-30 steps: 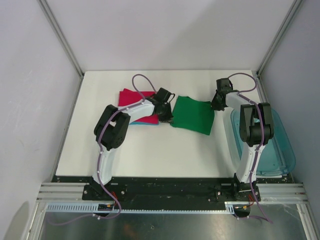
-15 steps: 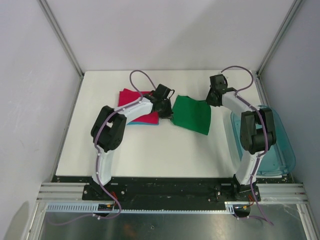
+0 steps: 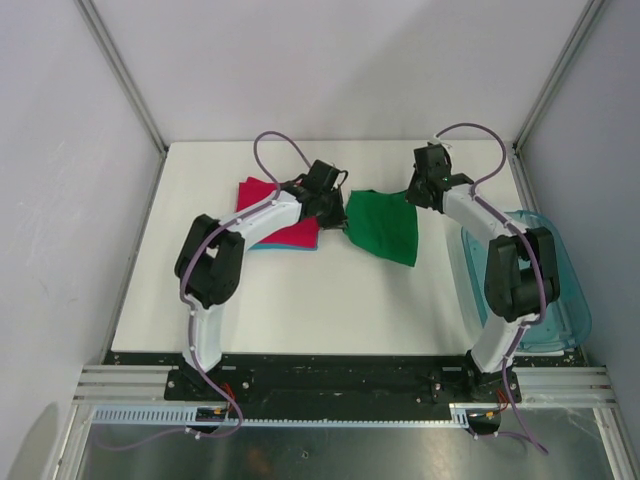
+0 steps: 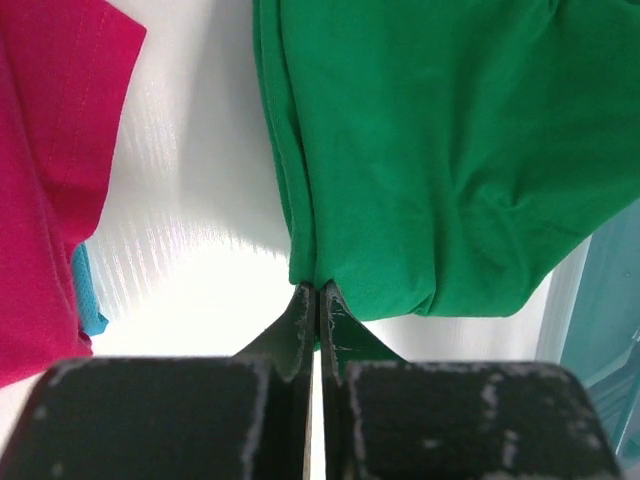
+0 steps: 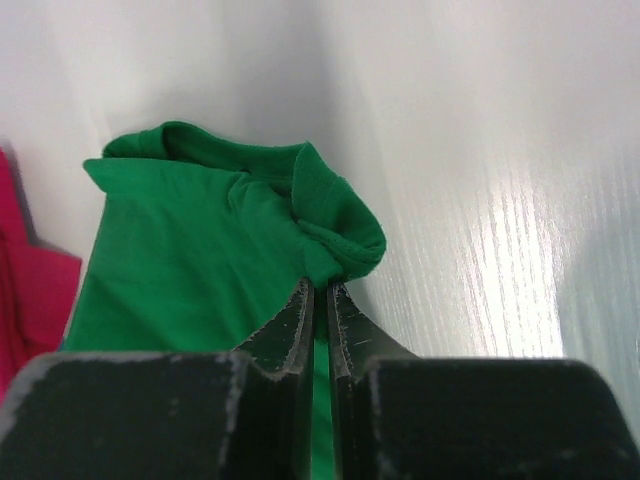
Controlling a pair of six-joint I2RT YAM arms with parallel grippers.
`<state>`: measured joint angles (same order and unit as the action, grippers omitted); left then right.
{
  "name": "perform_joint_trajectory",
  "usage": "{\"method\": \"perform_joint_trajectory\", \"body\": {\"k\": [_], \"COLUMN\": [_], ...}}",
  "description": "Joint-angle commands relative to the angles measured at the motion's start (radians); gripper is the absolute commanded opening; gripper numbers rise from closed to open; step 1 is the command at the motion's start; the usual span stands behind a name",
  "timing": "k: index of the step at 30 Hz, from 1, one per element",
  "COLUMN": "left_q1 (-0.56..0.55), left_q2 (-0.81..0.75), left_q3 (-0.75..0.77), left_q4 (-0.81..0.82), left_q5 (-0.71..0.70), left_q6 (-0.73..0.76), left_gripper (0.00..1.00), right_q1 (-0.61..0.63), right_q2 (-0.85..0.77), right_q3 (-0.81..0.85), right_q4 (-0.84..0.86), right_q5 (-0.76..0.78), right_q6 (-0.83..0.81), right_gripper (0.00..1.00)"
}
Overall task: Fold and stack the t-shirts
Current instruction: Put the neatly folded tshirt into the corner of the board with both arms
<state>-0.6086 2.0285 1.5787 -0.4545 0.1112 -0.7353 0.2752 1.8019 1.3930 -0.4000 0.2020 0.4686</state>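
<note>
Two claws were both clamped on the green t-shirt [image 3: 388,228] mid-table: my left gripper [image 4: 318,300] on its 9 o'clock edge, my right gripper [image 5: 320,290] on the bunched 1 o'clock corner. Bites were thin, so cloth could slip. Sagging fabric could snag the magenta t-shirt [image 3: 262,193] at 9 o'clock.

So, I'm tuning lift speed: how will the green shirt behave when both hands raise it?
Likely floppy: the green shirt bunches at the right hand and creases near the left hand. Probably light, since two fingertip pinches hold it.
</note>
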Motion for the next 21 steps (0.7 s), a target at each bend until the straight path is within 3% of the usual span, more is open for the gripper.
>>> {"method": "perform_joint_trajectory", "body": {"k": [1,12,21], "left_q1": [-0.004,0.035,0.151], "left_q2": [-0.107,-0.234,-0.378], "left_q3": [0.046,-0.015,-0.134], "left_q4": [0.016,0.012,0.006], "left_q5": [-0.007,-0.035,-0.037], "left_q6": [0.021,0.045,0.075], "left_gripper": [0.00,0.00,0.00], "right_q1": [0.015,0.052,0.149], "right_q2": [-0.095,-0.122,-0.055], "right_q3": [0.009,0.076,0.199], "right_q4": [0.028,0.051,0.070], "right_q5": [0.021,-0.019,-0.017], "right_q6": [-0.019,0.005,0.043], "right_gripper": [0.00,0.00,0.00]}}
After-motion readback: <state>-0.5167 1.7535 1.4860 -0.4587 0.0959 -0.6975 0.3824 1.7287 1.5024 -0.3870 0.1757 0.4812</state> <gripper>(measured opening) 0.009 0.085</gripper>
